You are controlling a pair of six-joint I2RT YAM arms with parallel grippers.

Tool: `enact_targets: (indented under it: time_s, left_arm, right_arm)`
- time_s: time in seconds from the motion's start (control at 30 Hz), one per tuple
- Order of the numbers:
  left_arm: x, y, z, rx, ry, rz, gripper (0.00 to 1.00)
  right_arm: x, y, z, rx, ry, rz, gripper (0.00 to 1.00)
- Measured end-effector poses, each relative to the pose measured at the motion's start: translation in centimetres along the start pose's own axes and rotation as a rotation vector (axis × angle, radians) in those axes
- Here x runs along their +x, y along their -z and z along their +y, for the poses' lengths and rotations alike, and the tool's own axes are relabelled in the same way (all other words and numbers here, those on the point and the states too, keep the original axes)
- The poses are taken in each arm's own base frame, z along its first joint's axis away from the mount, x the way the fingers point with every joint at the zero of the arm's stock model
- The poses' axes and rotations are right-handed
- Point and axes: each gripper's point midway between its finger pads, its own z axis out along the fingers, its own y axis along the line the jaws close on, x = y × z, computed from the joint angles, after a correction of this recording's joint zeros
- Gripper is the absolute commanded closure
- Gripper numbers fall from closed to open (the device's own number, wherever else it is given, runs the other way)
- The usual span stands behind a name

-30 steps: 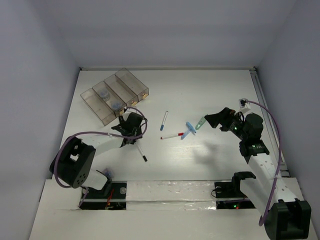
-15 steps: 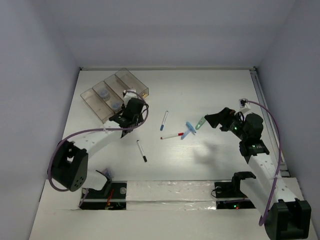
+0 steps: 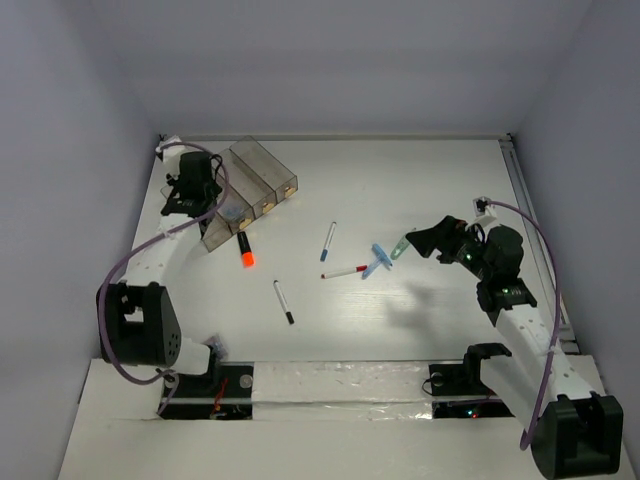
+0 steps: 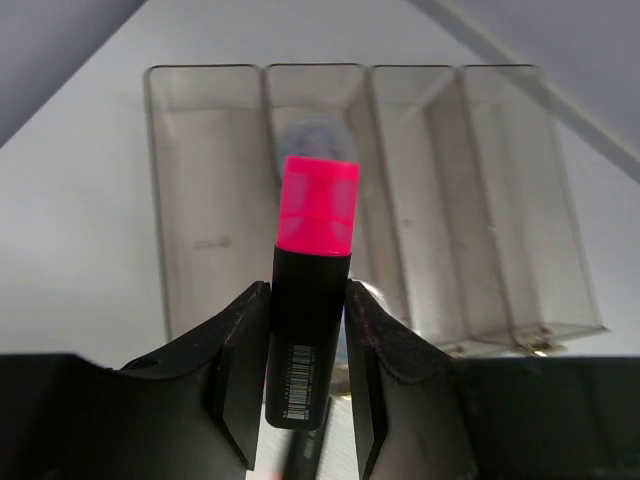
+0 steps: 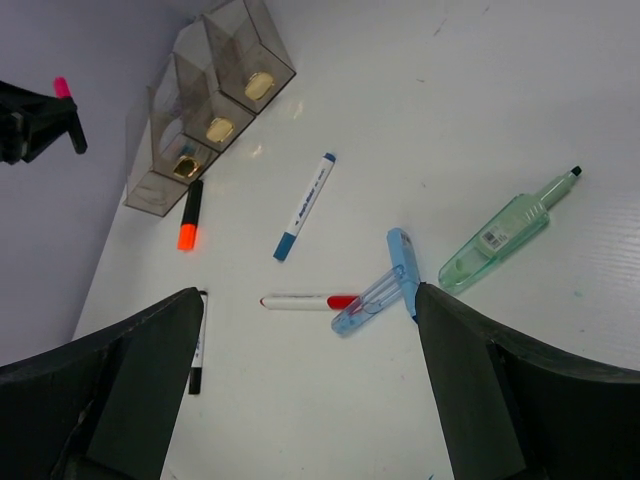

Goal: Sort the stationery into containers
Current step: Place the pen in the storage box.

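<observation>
The left tool (image 4: 307, 305) has swung from mid-table to above the containers (image 3: 268, 166), lifting a pink-ended highlighter (image 4: 317, 205) clamped between its fingers.

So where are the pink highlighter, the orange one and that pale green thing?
pink highlighter (image 4: 312, 300): left wrist view, middle of its black barrel.
orange highlighter (image 5: 190, 214): right wrist view, on its black barrel.
pale green thing (image 5: 497, 237): right wrist view, middle of its see-through body.

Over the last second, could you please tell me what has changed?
The left claw, gripping the pink highlighter, swung from the near end of the bins, away and leftward, to above them. The right claw, blue-tipped pen and blue clip stayed put.
</observation>
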Motion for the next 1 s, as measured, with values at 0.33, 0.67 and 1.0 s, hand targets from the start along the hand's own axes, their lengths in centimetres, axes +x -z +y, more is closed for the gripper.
enact_targets:
  time_s: [0.33,0.67,1.0]
  left_arm:
    - [2.0,-4.6,7.8,-0.187,0.018,0.096,0.81]
    - [4.4,-6.3,8.4,-0.209,-0.032,0.173,0.29]
    - [5.0,2.3,-3.3,0.141,-0.082,0.076,0.37]
  right_arm:
    - [-0.1,0.2,0.4,-0.013,0.005,-0.003,0.07]
    - [-0.1,0.2,0.5,-0.019,0.007,-0.001,0.06]
    - [0.0,0.2,0.4,-0.018,0.009,0.001,0.06]
